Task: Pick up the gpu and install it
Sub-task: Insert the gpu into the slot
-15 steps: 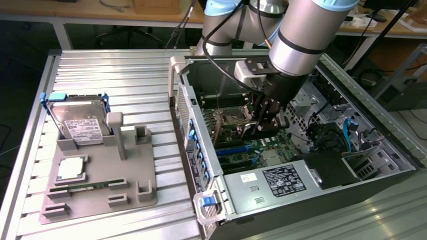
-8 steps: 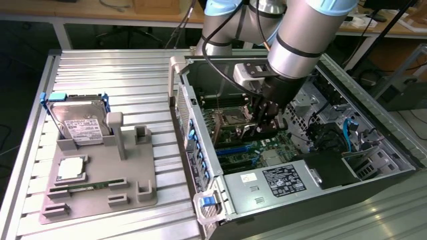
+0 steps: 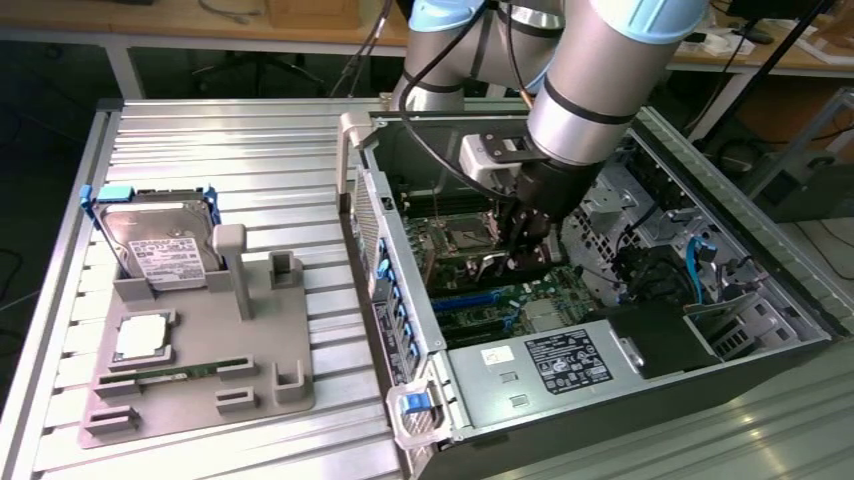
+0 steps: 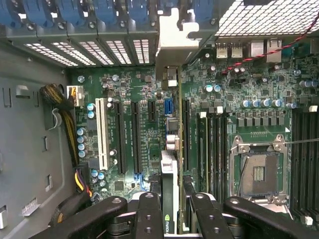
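The gpu [image 4: 169, 199] sits edge-on between the jaws of the gripper [image 4: 169, 209], which are closed on it, one black finger [image 4: 148, 214] pressing each side. It reaches forward from the jaws over the green motherboard [image 4: 134, 84], its metal end bracket [image 4: 177, 45] standing against the rear slot openings of the computer case [image 3: 587, 400]. Seen this way the card is a thin strip, dark with silvery trim, with a small logo near the jaws.

To one side of the jaws lie long black expansion slots [image 4: 120, 139] and a white slot [image 4: 102, 134]; to the other side are memory slots [image 4: 212, 149] and the open processor socket [image 4: 259, 172].

In the exterior view the gripper [image 3: 521, 245] is inside the open case, above the motherboard. Well apart from the jaws, on the exterior view's left, a grey holder [image 3: 200, 370] carries a hard drive [image 3: 158, 240] and a memory stick [image 3: 180, 374].
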### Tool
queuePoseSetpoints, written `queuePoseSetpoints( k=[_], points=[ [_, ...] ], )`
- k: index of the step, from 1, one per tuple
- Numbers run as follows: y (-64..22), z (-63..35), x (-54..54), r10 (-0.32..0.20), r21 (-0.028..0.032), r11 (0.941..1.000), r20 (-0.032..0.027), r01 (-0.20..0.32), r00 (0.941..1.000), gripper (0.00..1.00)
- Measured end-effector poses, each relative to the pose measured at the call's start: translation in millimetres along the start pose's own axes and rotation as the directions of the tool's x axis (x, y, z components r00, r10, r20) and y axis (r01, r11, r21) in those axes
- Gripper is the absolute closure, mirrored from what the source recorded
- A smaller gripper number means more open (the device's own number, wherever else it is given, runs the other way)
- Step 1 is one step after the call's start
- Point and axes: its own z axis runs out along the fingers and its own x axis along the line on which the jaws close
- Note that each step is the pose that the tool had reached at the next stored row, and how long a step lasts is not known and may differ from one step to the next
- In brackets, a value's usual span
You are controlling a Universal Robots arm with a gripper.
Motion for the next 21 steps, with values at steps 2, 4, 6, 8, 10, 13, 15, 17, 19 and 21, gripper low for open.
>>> queuePoseSetpoints(
  k=[2, 4, 6, 8, 10, 13, 15, 17, 19, 21],
  points=[
    [3.8, 2.6, 0.2, 0.000, -0.0001, 1.0000, 0.0000, 0.000, 1.0000, 0.73],
    [8.0, 5.0, 0.4, -0.001, 0.0000, 1.0000, 0.0002, 0.001, 1.0000, 0.73],
    [12.0, 8.2, 0.6, -0.001, -0.0001, 1.0000, 0.0000, 0.001, 1.0000, 0.73],
    [16.3, 10.6, 0.9, -0.001, -0.0001, 1.0000, 0.0000, 0.001, 1.0000, 0.73],
    [18.1, 13.7, 1.0, 0.000, -0.0117, 0.9999, -0.0005, 0.000, 1.0000, 0.73],
    [18.1, 16.7, 1.1, 0.000, -0.0122, 0.9999, -0.0003, 0.000, 1.0000, 0.73],
    [18.1, 18.3, 1.1, 0.000, -0.0122, 0.9999, -0.0001, 0.000, 1.0000, 0.73],
    [17.7, 19.0, 1.1, 0.000, -0.0133, 0.9999, -0.0003, 0.000, 1.0000, 0.73],
    [17.3, 19.6, 1.1, 0.000, -0.0144, 0.9999, -0.0003, 0.000, 1.0000, 0.73],
    [16.8, 20.2, 1.1, 0.000, -0.0160, 0.9999, -0.0004, 0.000, 1.0000, 0.73]
  ],
)
